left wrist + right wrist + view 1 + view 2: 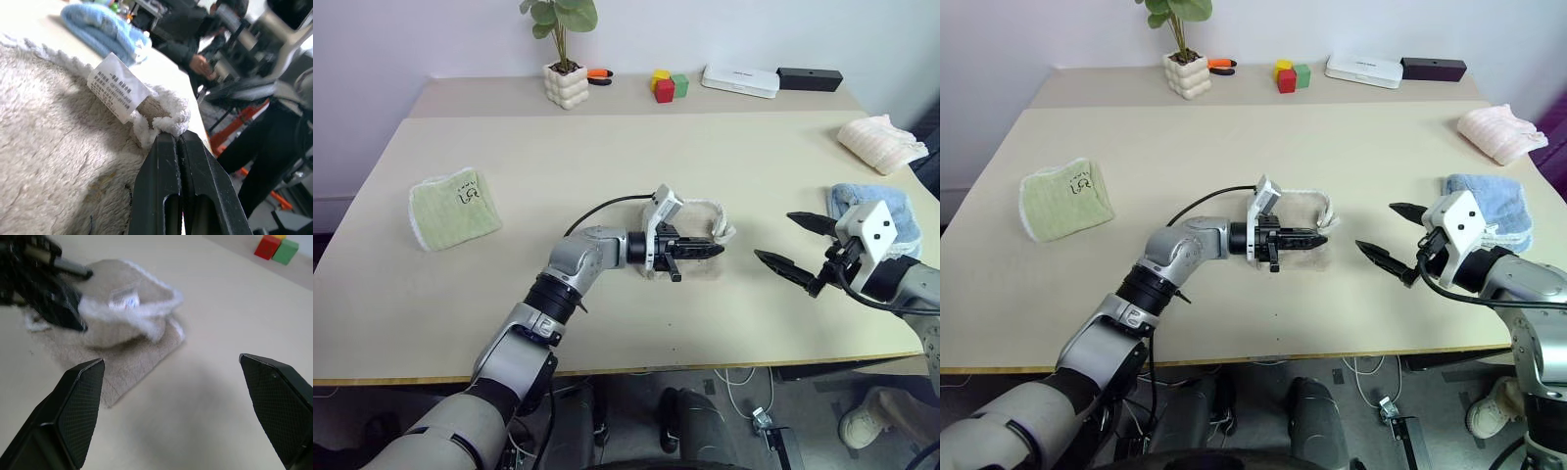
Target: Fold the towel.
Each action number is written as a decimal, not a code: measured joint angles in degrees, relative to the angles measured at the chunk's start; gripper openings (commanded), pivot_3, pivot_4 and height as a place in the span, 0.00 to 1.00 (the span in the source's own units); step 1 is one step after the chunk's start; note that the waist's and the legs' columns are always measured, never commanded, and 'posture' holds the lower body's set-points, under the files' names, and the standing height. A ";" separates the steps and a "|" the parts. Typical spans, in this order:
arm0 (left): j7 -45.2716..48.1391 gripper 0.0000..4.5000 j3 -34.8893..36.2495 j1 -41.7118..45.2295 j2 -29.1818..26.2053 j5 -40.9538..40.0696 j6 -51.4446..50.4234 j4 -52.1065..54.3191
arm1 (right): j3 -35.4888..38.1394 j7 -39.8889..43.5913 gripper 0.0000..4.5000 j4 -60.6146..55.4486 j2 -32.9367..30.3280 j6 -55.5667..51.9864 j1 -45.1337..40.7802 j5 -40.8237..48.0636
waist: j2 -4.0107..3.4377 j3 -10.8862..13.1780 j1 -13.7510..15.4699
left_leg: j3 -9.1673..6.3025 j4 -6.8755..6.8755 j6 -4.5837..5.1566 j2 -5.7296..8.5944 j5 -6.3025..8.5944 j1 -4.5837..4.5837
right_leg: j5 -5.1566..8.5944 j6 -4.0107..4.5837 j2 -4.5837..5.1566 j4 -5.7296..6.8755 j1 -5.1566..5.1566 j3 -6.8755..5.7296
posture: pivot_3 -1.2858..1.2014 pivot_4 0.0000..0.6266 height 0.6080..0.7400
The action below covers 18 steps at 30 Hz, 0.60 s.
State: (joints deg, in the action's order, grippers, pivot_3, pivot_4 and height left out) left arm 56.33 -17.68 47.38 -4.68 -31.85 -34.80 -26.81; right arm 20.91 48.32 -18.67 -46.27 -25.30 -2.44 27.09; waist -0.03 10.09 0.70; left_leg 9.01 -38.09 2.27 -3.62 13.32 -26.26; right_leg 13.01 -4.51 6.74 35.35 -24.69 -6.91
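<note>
Head views: the towel (705, 240) is bunched near the middle of the surface (607, 157), a bit toward the front edge, and one white-edged corner is pinched by the left gripper (710, 249), jaws clamped on it. Left wrist view: a white care tag (119, 86) is seen right by the pinched corner. Right wrist view: the right gripper (178, 396) is held beside the towel, jaws wide apart, nothing in them.

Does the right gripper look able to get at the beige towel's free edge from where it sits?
Probably yes: the right gripper is open, and bare table separates it from the towel.
</note>
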 measured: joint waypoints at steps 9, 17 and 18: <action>5.58 0.99 1.69 -1.82 -0.24 -0.07 -4.18 4.04 | -2.40 -0.73 1.00 -0.17 0.28 -0.22 -4.46 0.76 | 0.00 0.00 -0.06 | -0.04 -0.05 0.02 -0.01 -0.01 -0.03 | -0.01 -0.02 0.00 0.05 0.00 -0.01 | 0.52 0.24 1.00; 5.75 0.99 10.43 -5.31 -4.25 -7.76 -9.81 20.08 | -5.52 -3.53 1.00 5.42 5.21 1.66 -13.65 0.18 | -0.03 -0.01 -0.10 | -0.04 -0.20 0.00 -0.01 -0.04 -0.01 | -0.12 -0.21 -0.01 0.23 0.03 -0.01 | 0.52 0.24 1.00; 3.91 0.94 12.23 -5.36 -4.25 -8.00 -9.80 20.20 | -5.50 -4.81 1.00 5.67 6.74 1.75 -15.07 0.48 | -0.05 -0.02 -0.04 | -0.05 -0.21 0.00 0.00 -0.05 -0.01 | -0.14 -0.23 -0.01 0.26 0.03 0.00 | 0.52 0.24 1.00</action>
State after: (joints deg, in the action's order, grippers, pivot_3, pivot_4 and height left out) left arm 60.23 -5.45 42.02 -8.94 -39.85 -44.60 -6.61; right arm 15.40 43.50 -13.00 -39.53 -23.55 -17.51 27.57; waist -0.08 10.07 0.66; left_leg 8.96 -38.30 2.27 -3.62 13.28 -26.27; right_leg 12.88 -4.73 6.74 35.60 -24.66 -6.91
